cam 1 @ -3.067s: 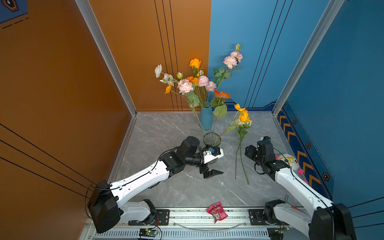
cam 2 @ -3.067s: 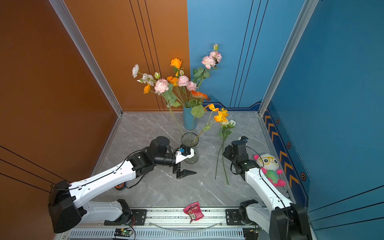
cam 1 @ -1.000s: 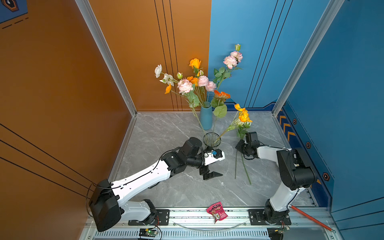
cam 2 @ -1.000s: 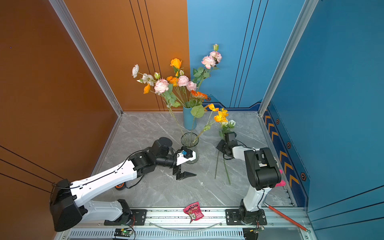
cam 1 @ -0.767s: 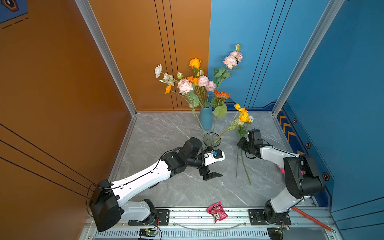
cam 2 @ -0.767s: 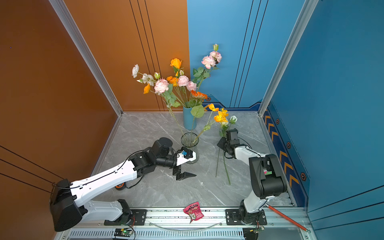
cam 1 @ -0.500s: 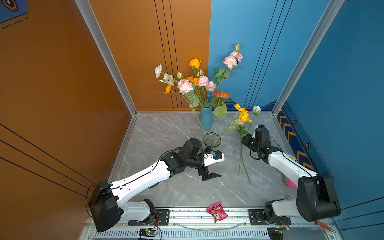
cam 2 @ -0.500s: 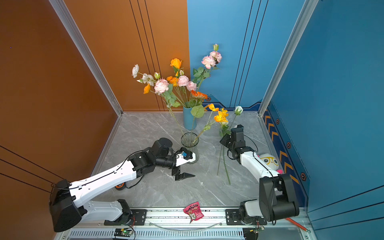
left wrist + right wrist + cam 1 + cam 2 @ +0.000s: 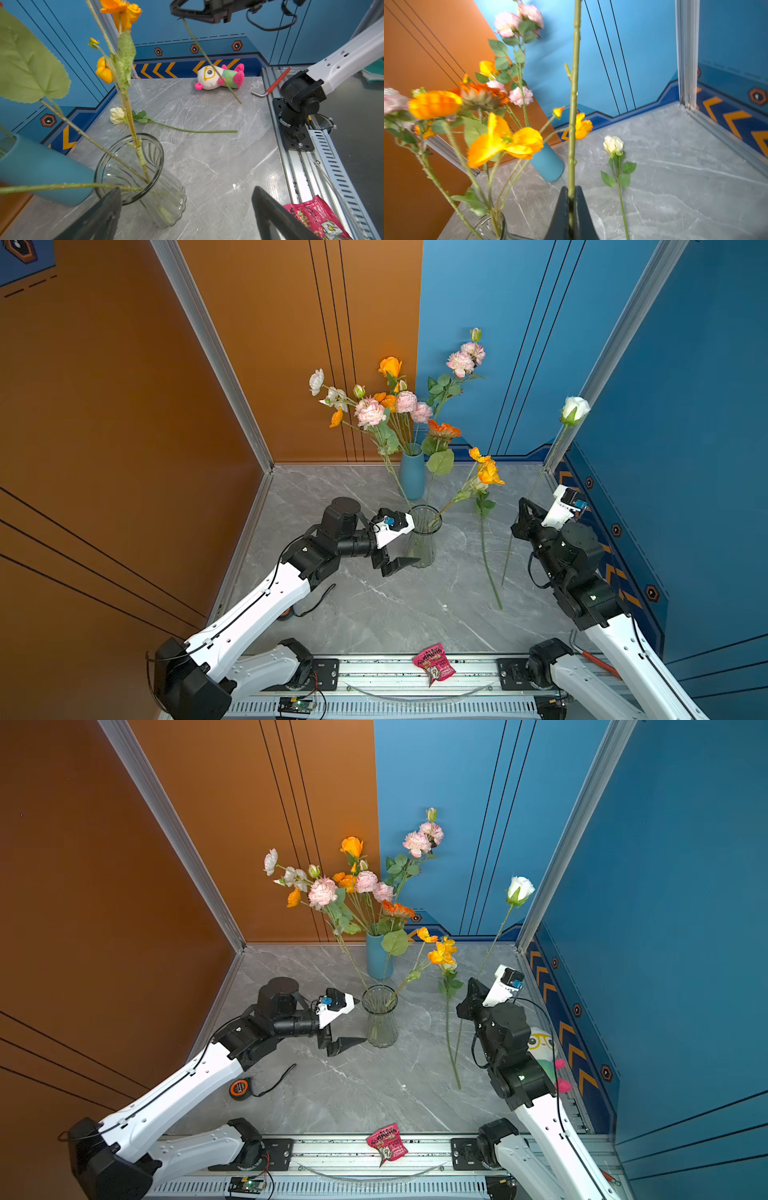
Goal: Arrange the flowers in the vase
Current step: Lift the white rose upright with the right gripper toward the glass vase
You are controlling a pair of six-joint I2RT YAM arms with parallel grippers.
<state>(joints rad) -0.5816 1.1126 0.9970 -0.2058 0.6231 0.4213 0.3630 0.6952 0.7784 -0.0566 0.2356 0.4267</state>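
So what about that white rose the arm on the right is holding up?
The white rose is an artificial-looking, half-closed bloom on a long, bare green stem with small knobs. It leans, bloom uppermost. The right gripper is shut on the stem partway up; the lower end seems to hang clear of the grey floor.

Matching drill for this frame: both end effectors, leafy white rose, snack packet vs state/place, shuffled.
A. right end effector
B. left end effector
C. leafy white rose
D. snack packet

1. on the front rail
2. open, by the glass vase
3. flat on the table
4. shut on a bare rose stem

Pairs: A-4, B-2, C-3, D-1
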